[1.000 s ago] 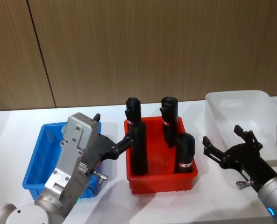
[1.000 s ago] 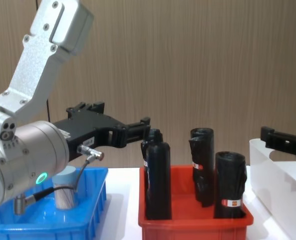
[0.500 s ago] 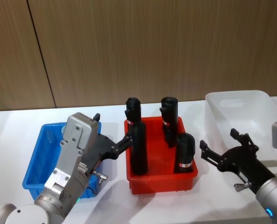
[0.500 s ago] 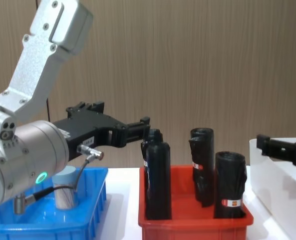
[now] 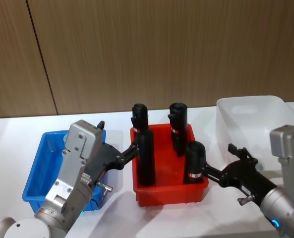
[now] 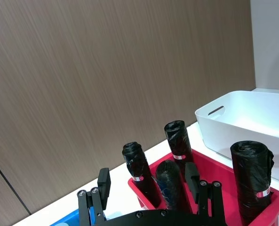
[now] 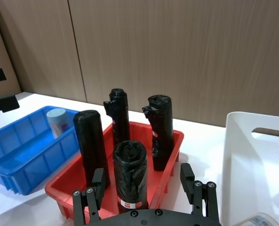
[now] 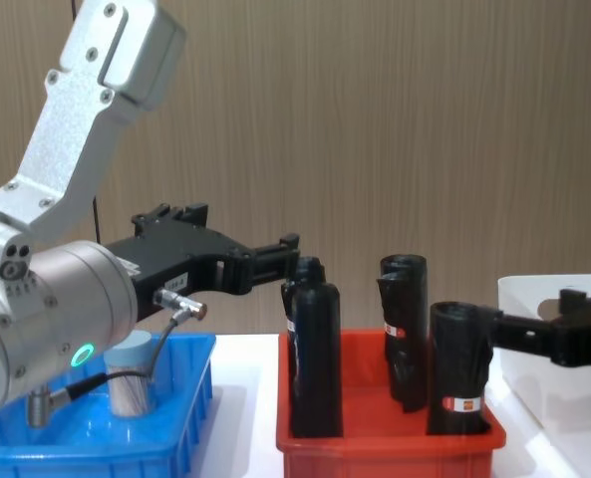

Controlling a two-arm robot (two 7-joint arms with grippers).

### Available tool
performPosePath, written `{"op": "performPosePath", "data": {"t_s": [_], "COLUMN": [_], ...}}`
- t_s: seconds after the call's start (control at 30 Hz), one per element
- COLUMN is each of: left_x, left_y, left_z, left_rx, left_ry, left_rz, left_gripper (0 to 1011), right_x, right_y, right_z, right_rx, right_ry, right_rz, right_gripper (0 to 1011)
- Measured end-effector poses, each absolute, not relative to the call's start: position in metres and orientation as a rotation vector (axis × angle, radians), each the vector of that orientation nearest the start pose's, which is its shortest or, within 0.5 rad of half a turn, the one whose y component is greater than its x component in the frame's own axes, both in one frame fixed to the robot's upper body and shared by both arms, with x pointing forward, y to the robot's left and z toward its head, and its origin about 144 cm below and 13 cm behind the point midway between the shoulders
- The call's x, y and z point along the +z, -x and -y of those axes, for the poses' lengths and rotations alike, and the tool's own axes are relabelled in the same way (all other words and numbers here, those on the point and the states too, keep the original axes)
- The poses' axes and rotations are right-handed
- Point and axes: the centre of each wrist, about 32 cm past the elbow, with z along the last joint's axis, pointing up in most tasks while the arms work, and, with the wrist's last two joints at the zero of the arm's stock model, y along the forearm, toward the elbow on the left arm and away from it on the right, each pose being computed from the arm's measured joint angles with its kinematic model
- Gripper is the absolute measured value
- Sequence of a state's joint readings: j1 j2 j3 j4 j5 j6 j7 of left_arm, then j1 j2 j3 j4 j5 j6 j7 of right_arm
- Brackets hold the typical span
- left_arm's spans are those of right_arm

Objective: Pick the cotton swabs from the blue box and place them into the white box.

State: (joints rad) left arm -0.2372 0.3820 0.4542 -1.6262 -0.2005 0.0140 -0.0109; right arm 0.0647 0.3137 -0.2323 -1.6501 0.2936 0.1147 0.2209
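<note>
Sitting in blue box [image 7: 21, 150]: cotton swabs [image 7: 58, 121]

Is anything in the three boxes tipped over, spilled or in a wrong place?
Nothing stands out. The four black rolls stand upright in the red box. One tub of cotton swabs stands upright in the blue box. The white box sits level. Nothing is spilled on the table.

The right end effector [image 5: 212, 172] has moved left from the white box [image 5: 251, 116] toward the red bin's [image 5: 169, 191] right edge.
</note>
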Motion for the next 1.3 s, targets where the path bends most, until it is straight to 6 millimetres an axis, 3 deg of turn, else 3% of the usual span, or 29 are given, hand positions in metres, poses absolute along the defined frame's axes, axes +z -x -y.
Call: {"op": "performPosePath", "data": {"t_s": [1.2,1.3], "left_x": [1.204,1.204], "left_y": [-0.492,-0.492], "left_z": [-0.198,-0.198], "left_rx": [1.124,1.124], "left_ry": [-0.061,-0.061], "left_rz": [0.268,0.268], "left_gripper": [1004,1004], "right_x": [1.161,1.161], "right_y": [-0.523,-0.525], "right_z": [0.229,0.228], "right_rx": [-1.012,-1.008], "right_ry": [0.113,0.113], "right_rz": [-0.116,-0.121], "right_gripper": [1002,963]}}
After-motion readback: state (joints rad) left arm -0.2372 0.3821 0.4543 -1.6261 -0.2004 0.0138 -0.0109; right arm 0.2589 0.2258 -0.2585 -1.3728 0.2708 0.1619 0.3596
